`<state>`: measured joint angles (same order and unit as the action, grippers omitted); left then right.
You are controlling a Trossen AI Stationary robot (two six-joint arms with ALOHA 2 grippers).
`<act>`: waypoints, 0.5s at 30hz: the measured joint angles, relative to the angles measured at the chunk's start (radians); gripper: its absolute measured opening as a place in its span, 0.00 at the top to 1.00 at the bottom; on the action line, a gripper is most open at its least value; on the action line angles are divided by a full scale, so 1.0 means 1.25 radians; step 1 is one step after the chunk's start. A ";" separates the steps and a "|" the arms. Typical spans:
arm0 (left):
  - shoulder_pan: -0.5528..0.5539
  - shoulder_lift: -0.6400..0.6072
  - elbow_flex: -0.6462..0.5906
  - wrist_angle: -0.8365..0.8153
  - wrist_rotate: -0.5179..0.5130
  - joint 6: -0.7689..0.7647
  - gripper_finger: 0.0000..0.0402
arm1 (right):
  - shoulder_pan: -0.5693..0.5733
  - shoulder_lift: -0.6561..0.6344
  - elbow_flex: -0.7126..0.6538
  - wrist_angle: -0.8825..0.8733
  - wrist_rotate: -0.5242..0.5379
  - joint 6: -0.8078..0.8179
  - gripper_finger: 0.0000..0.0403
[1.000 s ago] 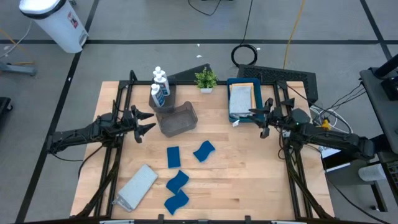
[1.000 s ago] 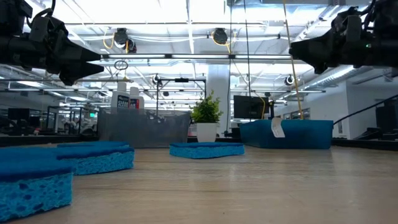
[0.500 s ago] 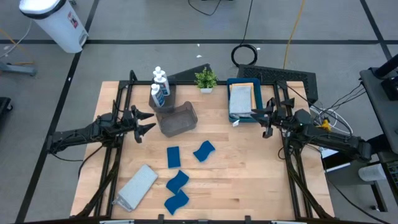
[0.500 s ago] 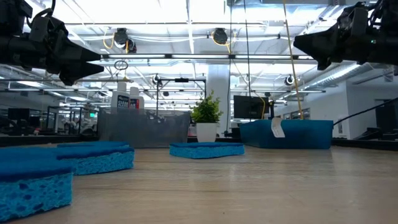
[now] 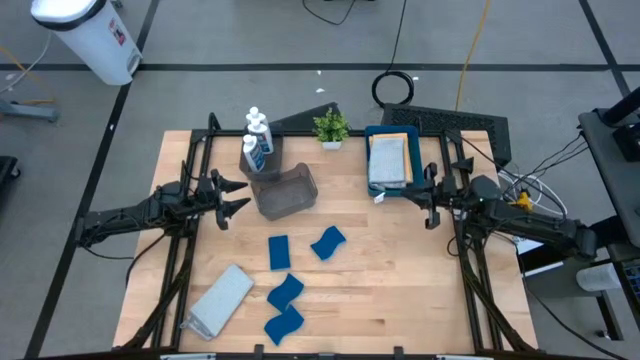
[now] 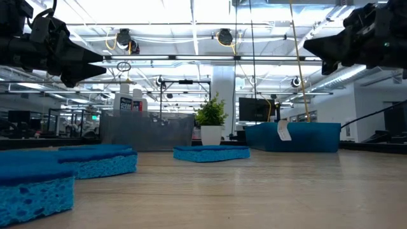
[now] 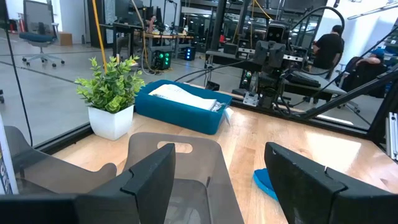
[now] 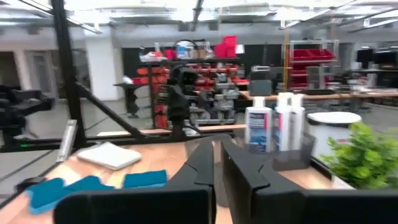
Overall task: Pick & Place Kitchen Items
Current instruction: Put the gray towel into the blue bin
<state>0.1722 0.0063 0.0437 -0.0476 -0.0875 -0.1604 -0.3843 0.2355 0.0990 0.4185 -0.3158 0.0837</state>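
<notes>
- Tabletop (image 5: 400,290): pale wood, carrying everything listed below.
- My left arm reaches in from the left edge; my left fingers (image 5: 232,196) hang above the wood just beside the clear bin, spread wide apart and holding nothing. In my left wrist view both fingers (image 7: 149,177) stand well apart with the bin between them.
- My right arm reaches in from the right edge; my right fingers (image 5: 427,193) hang in the air just beside the blue tray's near right corner, pressed together on nothing. My right wrist view shows the two fingers (image 8: 202,163) touching.
- Blue tray (image 5: 373,188): at the far right of the tabletop, with folded cloths (image 5: 388,158) stacked inside, a grey one on top and an orange edge showing behind it.
- Clear bin (image 5: 287,192): standing upright, left of centre, nothing in it.
- Grey cloth (image 5: 220,298): folded, lying at the near left corner.
- White bottles (image 5: 256,140): three with blue labels, upright, clustered at the far left just behind the bin.
- Blue sponges (image 5: 279,252): four, three wavy-edged and one rectangular, scattered flat in the near middle, apart from both arms.
- Potted plant (image 5: 331,128): small, green, at the far edge between bottles and tray.
</notes>
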 joint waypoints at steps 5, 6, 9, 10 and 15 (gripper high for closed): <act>0.000 0.000 0.000 0.000 0.000 0.000 0.38 | 0.000 -0.026 0.000 -0.044 -0.043 0.003 0.99; 0.000 0.000 0.000 0.000 0.000 0.000 0.38 | 0.000 -0.033 0.000 -0.052 -0.045 -0.007 1.00; 0.000 0.000 0.000 0.000 0.000 0.000 0.38 | 0.000 -0.057 0.000 -0.050 -0.044 -0.032 1.00; 0.000 0.000 0.000 0.000 0.000 0.000 0.38 | 0.000 -0.065 -0.001 -0.051 -0.045 -0.035 1.00; 0.000 0.000 0.000 0.000 0.000 0.000 0.38 | 0.000 -0.108 -0.012 -0.048 -0.077 -0.042 1.00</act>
<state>0.1722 0.0063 0.0433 -0.0479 -0.0875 -0.1604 -0.3843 0.1001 0.0842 0.3579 -0.4122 0.0309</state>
